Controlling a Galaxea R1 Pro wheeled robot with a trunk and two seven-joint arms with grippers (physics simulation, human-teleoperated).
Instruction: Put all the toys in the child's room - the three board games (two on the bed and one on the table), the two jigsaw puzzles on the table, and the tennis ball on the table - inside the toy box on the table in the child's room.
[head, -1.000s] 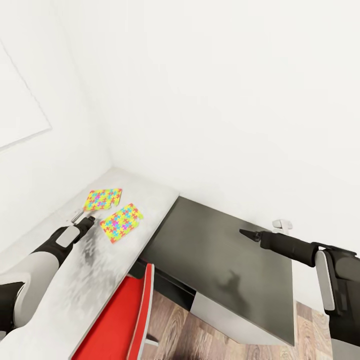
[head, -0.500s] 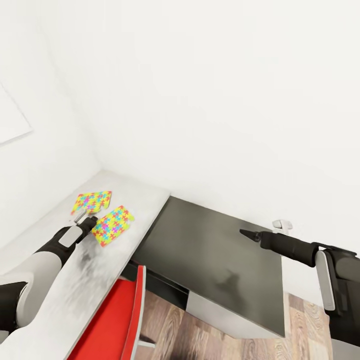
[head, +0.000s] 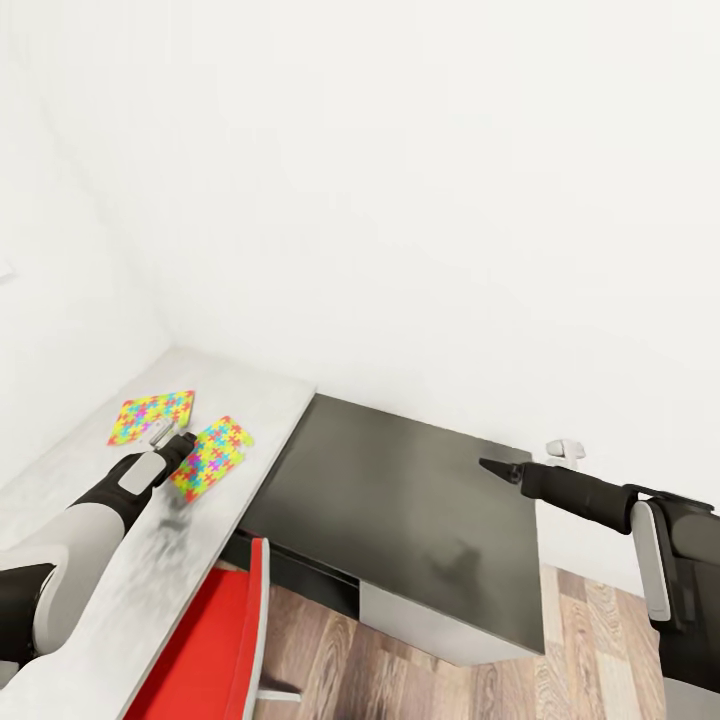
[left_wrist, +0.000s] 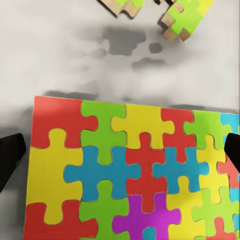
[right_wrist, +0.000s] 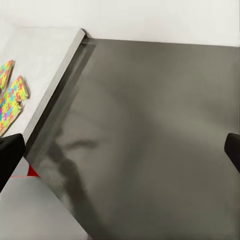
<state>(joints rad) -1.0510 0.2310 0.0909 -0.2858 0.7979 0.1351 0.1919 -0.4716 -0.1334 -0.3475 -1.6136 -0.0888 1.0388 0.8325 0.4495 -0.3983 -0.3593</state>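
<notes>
Thin flat jigsaw puzzles (head: 211, 457) in bright multicoloured pieces: card-like, matt, tan raw edges seen in left wrist view.
Pale grey table top (head: 255, 400): mottled, stone-like, matt.
Low dark-topped cabinet (head: 400, 505): smooth, satin sheen.
Red chair (head: 215, 650): smooth, plastic-looking.
Brown floor (head: 420, 685): wood-grain planks.
White wall (head: 400, 200): plain matt.

My left arm reached forward and low, its grey forearm angled up to the left gripper (head: 172, 437). In the left wrist view its two dark fingertips (left_wrist: 10, 155) stood wide apart at opposite sides. My right arm stretched out level, forearm dark, ending in the right gripper (head: 497, 467), which looked like one narrow point from the head camera; its wrist view showed the fingertips (right_wrist: 9, 152) spread wide.
</notes>
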